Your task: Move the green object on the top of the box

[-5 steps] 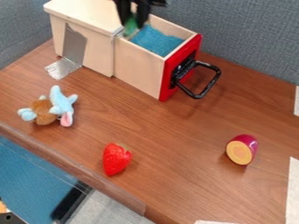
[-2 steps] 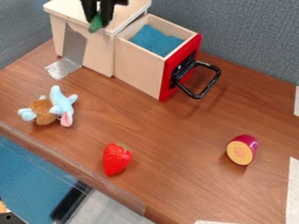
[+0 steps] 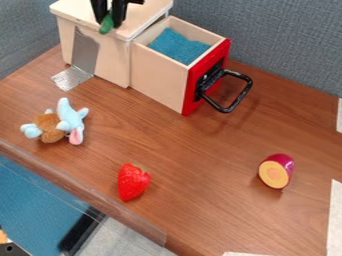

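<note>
Carrying the green object [image 3: 106, 24] from the open drawer [image 3: 157, 77] to the front part of the box top [image 3: 77, 11], I am pinching it between narrowly parted jaws, so I am probably needing only to set it down and let go.

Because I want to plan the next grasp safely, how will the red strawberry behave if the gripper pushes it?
The strawberry may roll or swing around its narrow end, since it lies on its side and its body is rounded and tapered. Its smooth, shiny surface suggests it could slip.
</note>
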Motion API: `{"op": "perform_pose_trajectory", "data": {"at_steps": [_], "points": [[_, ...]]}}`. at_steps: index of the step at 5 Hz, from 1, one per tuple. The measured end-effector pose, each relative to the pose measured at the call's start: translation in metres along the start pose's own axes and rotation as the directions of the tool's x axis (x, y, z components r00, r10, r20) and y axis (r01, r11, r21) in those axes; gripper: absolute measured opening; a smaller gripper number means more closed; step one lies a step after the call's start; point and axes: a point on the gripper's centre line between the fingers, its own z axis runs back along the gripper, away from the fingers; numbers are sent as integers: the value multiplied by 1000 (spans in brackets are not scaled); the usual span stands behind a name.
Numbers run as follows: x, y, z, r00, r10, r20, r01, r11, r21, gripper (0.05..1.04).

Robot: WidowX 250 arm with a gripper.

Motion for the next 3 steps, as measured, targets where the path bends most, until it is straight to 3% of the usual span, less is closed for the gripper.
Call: {"op": "perform_pose_trajectory", "data": {"at_steps": [2,3], "points": [[8,0,18,1000,-20,16,20,1000,-4,959],[6,-4,36,998,-43,37,43,999,-1,1004]]}}
